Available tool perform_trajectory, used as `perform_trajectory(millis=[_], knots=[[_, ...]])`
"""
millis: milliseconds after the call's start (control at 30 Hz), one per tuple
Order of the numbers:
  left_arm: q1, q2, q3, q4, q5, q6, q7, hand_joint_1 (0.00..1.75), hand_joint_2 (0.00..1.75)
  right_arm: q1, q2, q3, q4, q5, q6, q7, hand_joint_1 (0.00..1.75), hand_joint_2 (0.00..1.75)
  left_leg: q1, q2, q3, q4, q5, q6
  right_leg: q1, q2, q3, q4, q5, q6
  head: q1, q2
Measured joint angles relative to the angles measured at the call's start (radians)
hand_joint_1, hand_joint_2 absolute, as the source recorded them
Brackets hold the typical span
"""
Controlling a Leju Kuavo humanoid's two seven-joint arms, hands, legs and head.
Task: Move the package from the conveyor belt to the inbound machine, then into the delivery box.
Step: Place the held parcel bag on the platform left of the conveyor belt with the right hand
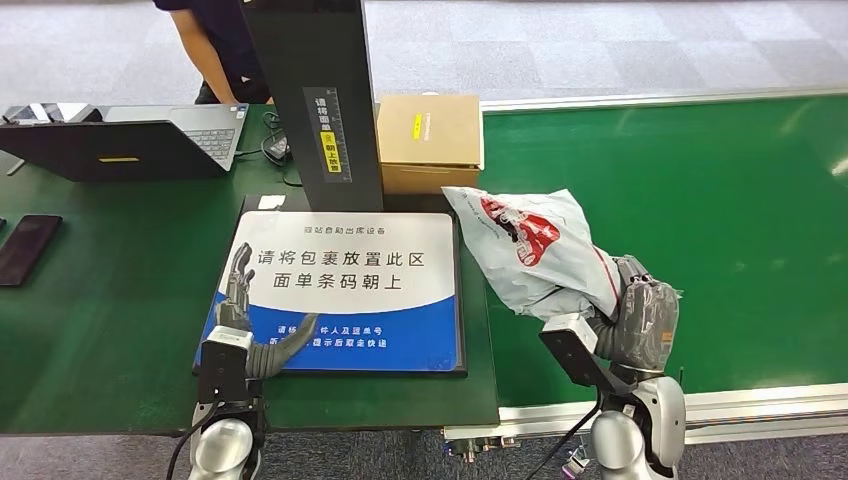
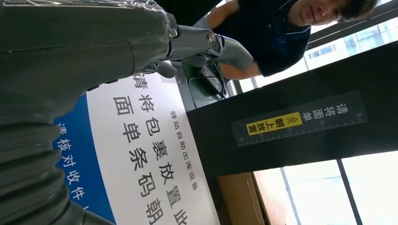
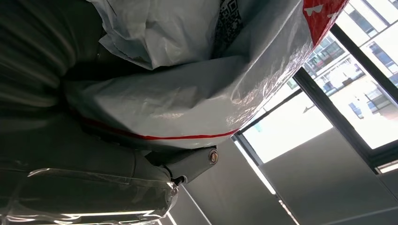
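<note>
Package (image 1: 535, 250): 1 white poly bag with red print, gripped by right hand (image 1: 640, 315) above green conveyor belt (image 1: 700, 220); long axis runs from hand up-left toward inbound machine platform (image 1: 340, 290). Left hand (image 1: 245, 310) hovers fingers spread above platform, holding nothing. Beyond: 1 cardboard box (image 1: 430, 140), 1 laptop (image 1: 120, 140), 1 person (image 1: 220, 45)

Head view: from high on my body, looking forward and down over my arms. Left wrist view: close behind my left hand (image 2: 84, 51), turned sideways, sharing the inbound machine's printed pad (image 1: 345, 290) with the head view. Right wrist view: tight beneath the package (image 3: 187, 93), facing upward toward windows.
</note>
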Motion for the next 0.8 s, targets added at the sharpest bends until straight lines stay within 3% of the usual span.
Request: perform_trajectory(millis=[167, 367, 467, 800], knots=[[0.000, 0.000, 0.001, 0.007, 0.010, 0.018, -0.020, 0.00, 1.75, -0.001, -0.014, 0.068, -0.035, -0.029, -0.014, -0.022, 1.65, 1.75, 0.000, 0.000, 0.000, 0.000, 0.000, 0.000, 0.000, 0.000, 0.000, 0.000, 0.000, 0.000, 0.000, 0.000], [-0.011, 0.002, -0.008, 0.036, 0.040, 0.046, -0.049, 0.00, 1.75, -0.095, -0.069, 0.220, -0.006, -0.089, 0.117, -0.073, 1.58, 1.75, 0.000, 0.000, 0.000, 0.000, 0.001, 0.000, 0.000, 0.000, 0.000, 0.000, 0.000, 0.000, 0.000, 0.000], [-0.030, 0.004, -0.015, 0.058, 0.051, 0.051, -0.056, 0.00, 1.75, -0.140, -0.095, 0.298, 0.035, -0.121, 0.174, -0.104, 1.66, 1.75, 0.000, 0.000, 0.000, 0.000, 0.001, 0.000, 0.000, 0.000, 0.000, 0.000, 0.000, 0.000, 0.000, 0.000], [-0.034, 0.006, -0.021, 0.071, 0.051, 0.068, -0.049, 0.00, 1.75, -0.211, -0.126, 0.423, 0.180, -0.144, 0.214, -0.134, 1.74, 1.75, 0.000, 0.000, -0.001, 0.000, 0.001, 0.000, 0.000, 0.000, 0.000, 0.001, 0.000, 0.000, 0.000, 0.000]])
